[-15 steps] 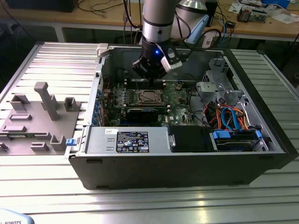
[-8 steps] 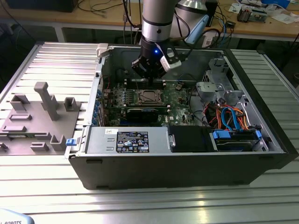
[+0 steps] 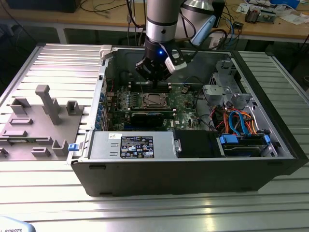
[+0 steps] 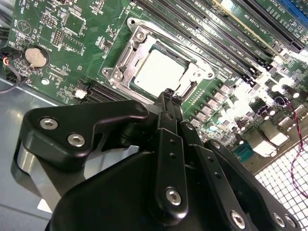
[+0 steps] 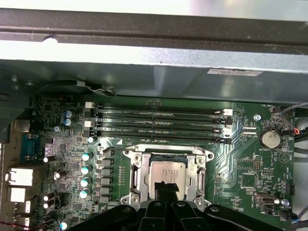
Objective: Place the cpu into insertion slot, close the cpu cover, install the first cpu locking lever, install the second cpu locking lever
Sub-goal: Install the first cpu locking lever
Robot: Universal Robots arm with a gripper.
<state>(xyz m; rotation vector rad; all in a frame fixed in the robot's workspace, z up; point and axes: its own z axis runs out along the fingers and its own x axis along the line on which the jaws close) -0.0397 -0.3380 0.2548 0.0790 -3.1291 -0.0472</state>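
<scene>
The hand [image 4: 168,96] hangs low inside an open computer case [image 3: 193,166], its two black fingers [image 5: 166,188] pressed together with nothing between them. In both wrist views the fingertips sit just over the near edge of the cpu [image 5: 168,171], a dull silver square lying flat in the insertion slot [image 4: 126,57] on the green circuit board [image 4: 72,43]. The cpu cover [image 5: 136,175], a thin silvery frame, lies down around the chip, which shows through its square cut-out. Long dark memory slots [image 5: 159,120] run beside the socket, and a round coin battery [image 5: 269,139] sits further off on the board. In the exterior view, the arm [image 3: 161,21] comes down from above the case, which rests on a ribbed metal table [image 3: 145,208]; a grey fixture [image 3: 38,125] stands at the exterior view's left.
</scene>
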